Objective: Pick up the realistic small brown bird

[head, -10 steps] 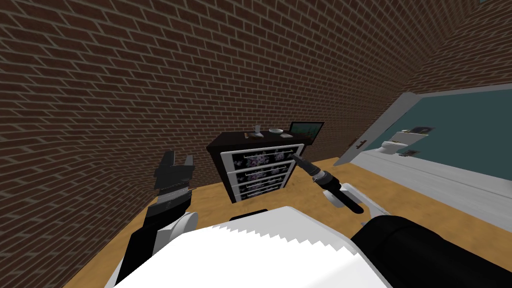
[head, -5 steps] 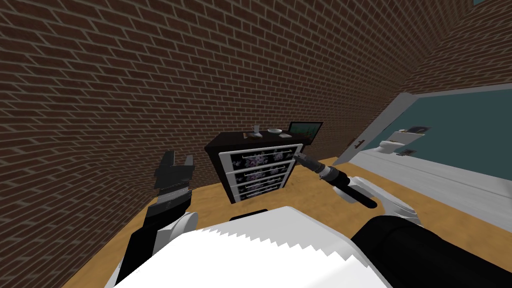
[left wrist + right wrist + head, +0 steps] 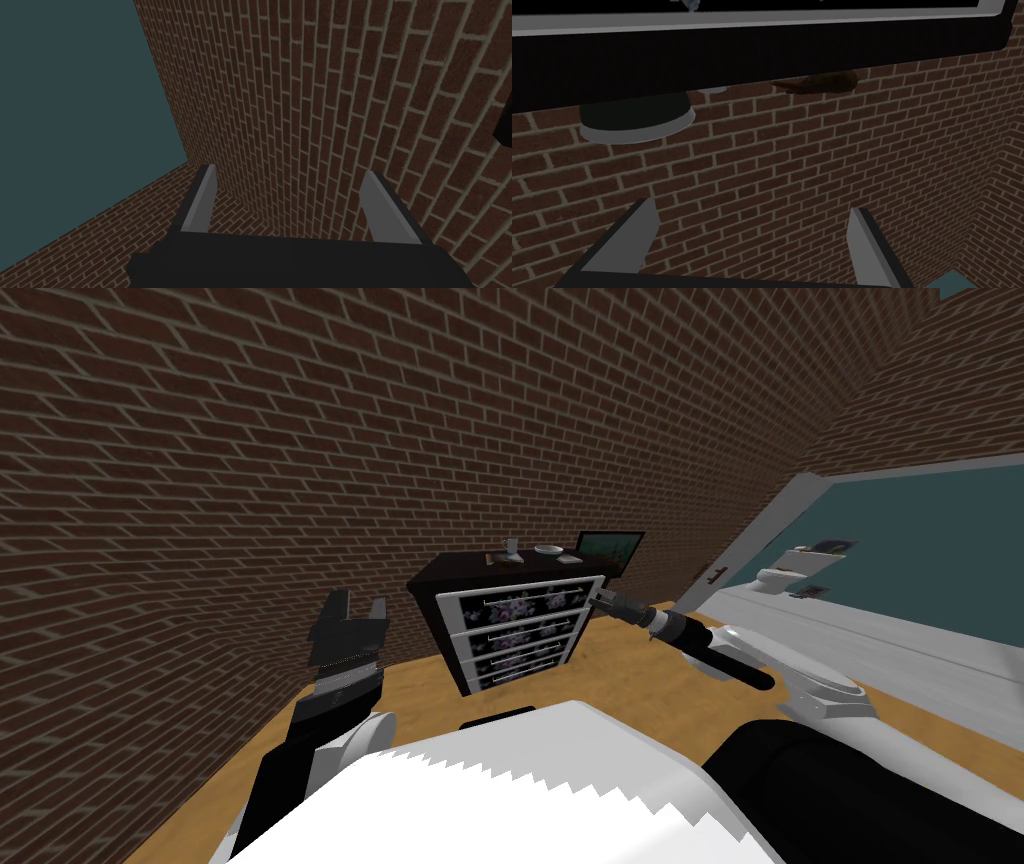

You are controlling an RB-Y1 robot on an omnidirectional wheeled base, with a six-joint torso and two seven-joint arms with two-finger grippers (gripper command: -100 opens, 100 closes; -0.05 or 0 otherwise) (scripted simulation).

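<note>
Right arm (image 3: 705, 648) higher, bird (image 3: 817, 82) ahead

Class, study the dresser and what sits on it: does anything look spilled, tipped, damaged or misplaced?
Nothing stands out: the dresser has its drawers shut, and the bird and bowl rest on top.

Dark brown bird (image 3: 817, 82); black dresser (image 3: 455, 568) with white-framed, floral-patterned drawers (image 3: 520, 608); red-brown brick wall (image 3: 300, 438) with pale mortar; tan wooden floor (image 3: 640, 663); teal wall (image 3: 930, 558) at right.

Home interior: floral-fronted dresser (image 3: 515, 623), brick walls (image 3: 250, 438), toilet (image 3: 780, 579) past open door (image 3: 760, 538)
</note>
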